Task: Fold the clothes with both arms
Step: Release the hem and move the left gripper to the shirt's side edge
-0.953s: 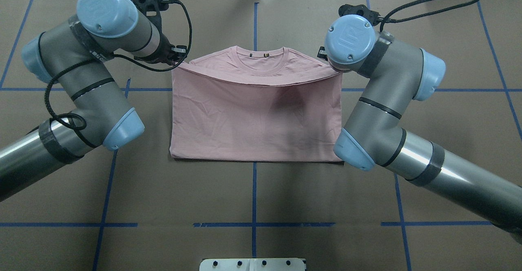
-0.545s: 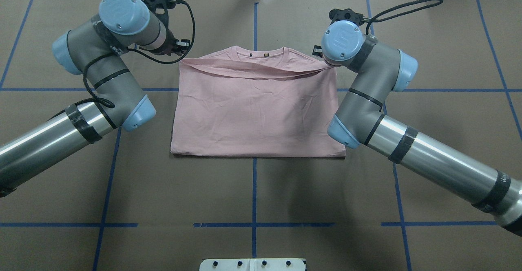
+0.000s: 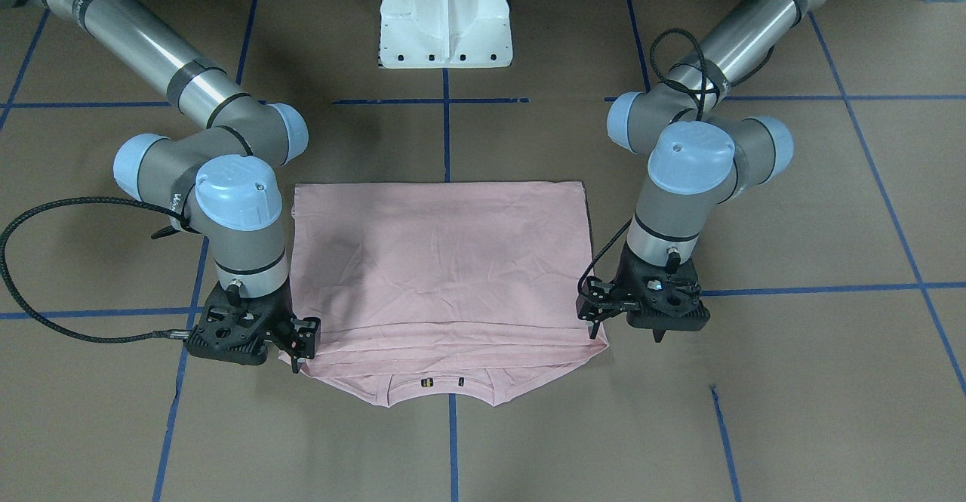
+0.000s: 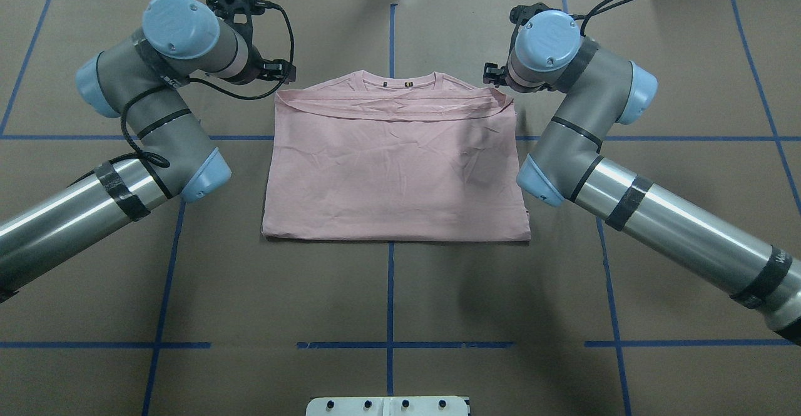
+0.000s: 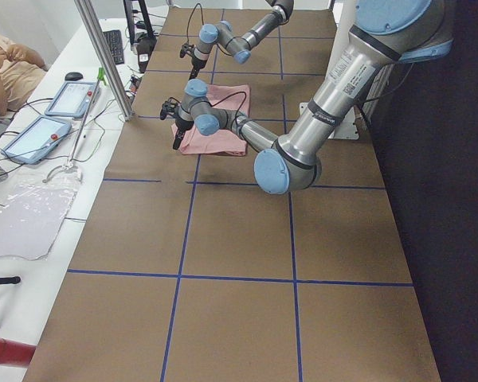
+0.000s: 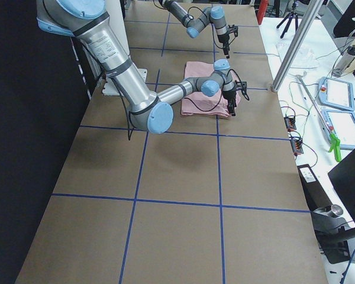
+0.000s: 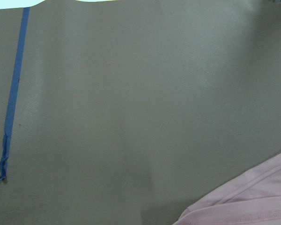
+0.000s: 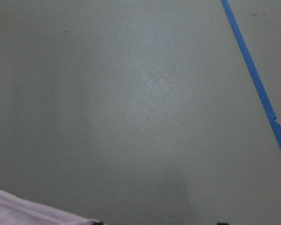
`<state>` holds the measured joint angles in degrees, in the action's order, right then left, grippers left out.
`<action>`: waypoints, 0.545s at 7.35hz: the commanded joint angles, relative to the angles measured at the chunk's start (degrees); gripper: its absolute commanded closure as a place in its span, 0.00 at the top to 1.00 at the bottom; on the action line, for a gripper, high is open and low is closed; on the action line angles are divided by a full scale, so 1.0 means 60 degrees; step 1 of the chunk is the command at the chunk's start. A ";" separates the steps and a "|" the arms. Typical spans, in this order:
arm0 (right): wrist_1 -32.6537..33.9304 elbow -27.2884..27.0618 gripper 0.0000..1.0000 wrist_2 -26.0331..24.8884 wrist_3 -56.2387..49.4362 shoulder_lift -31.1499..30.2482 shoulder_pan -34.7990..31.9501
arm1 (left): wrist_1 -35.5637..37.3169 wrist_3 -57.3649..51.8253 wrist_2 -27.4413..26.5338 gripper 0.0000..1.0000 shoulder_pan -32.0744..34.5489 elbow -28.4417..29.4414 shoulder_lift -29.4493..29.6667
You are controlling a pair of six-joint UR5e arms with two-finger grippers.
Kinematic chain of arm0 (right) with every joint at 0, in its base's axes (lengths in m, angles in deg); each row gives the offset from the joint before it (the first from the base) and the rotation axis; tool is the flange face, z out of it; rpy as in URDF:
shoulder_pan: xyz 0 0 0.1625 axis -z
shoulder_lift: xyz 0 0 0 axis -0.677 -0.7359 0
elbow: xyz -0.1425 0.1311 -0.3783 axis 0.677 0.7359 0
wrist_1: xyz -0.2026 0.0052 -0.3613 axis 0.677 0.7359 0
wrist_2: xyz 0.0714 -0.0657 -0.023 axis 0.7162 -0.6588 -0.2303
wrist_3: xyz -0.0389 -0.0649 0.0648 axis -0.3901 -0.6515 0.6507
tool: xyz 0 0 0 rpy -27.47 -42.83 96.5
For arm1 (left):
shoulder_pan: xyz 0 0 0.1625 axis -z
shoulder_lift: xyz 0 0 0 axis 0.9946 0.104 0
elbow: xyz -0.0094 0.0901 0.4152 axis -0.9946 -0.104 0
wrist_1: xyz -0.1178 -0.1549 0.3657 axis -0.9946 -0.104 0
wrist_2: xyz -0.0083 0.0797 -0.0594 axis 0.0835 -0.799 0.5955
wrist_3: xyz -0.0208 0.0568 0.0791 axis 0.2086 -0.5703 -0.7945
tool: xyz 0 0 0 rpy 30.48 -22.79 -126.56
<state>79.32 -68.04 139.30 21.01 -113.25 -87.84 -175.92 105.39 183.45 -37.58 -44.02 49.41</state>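
The pale pink T-shirt [image 4: 394, 172] lies folded on the brown table. Its hem is doubled up to just below the ribbed collar [image 4: 400, 84]. The print is hidden. My left gripper [image 4: 283, 71] hovers just past the fold's far left corner, shown in the front view [image 3: 596, 319]. My right gripper [image 4: 490, 75] is at the far right corner, shown in the front view [image 3: 299, 347]. The right wrist view shows two fingertips [image 8: 98, 223] wide apart beside the shirt's corner [image 8: 28, 211]. The left wrist view shows only the shirt's edge [image 7: 253, 206] flat on the table. Both grippers look open and empty.
The white pedestal base [image 3: 445, 19] stands at the table's near edge. Blue tape lines [image 4: 389, 291] cross the brown table [image 4: 400, 303]. An aluminium post [image 5: 103, 56] and tablets [image 5: 72, 97] sit beyond the far edge, by an operator.
Both grippers carried the lifted hem toward the collar and lowered it. The hem, sagging between them before, now lies flat. Both wrists have shifted slightly farther away.
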 commanded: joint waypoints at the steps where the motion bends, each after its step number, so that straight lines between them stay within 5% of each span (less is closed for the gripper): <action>1: -0.0037 -0.0582 1.00 0.1147 -0.1211 -0.0423 -0.0472 | 0.0094 0.0021 0.0114 1.00 -0.0167 -0.1748 -0.0964; 4: -0.0022 -0.1419 1.00 0.1458 -0.1831 -0.1026 -0.0621 | -0.0007 0.0444 0.0700 1.00 -0.1015 -0.3742 -0.2793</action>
<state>79.12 -74.75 147.51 10.83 -118.31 -91.35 -175.80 106.75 187.13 -41.30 -61.49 37.25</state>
